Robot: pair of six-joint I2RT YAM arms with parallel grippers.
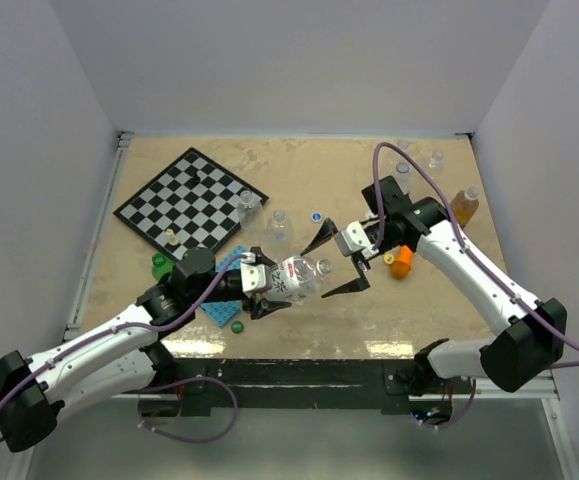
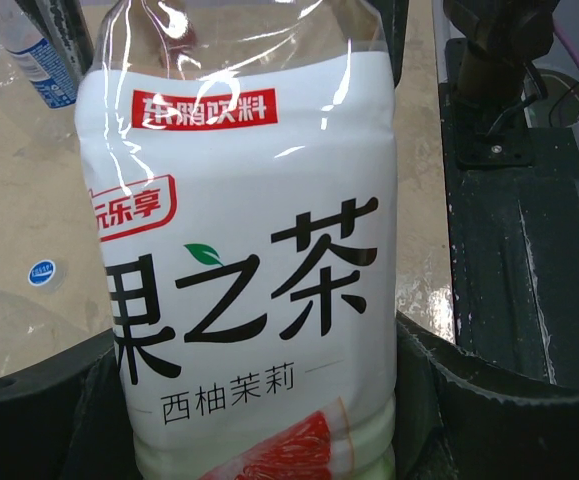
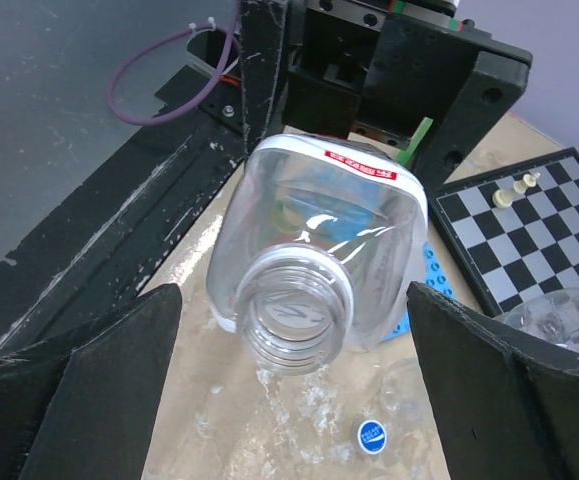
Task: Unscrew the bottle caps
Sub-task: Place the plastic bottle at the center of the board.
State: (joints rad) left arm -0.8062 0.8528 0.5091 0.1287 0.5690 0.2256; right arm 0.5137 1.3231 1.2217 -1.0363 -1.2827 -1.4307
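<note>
A blue cap [image 1: 316, 216] lies on the surface [image 1: 299, 170], just far of the right tool [image 1: 319, 272], whose jaws stand wide apart either side of the bottle's [image 1: 294, 278] open neck. The left tool [image 1: 267, 288] grips the bottle's body. A green cap [image 1: 237, 325] lies close on its near side.

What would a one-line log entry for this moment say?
left jaws: shut on bottle | right jaws: open, flanking its neck | neck: bare, uncapped | blue cap: lying on table

Bright, even light; glare on bottle [image 2: 239, 250] plastic; imgs sharp.
</note>
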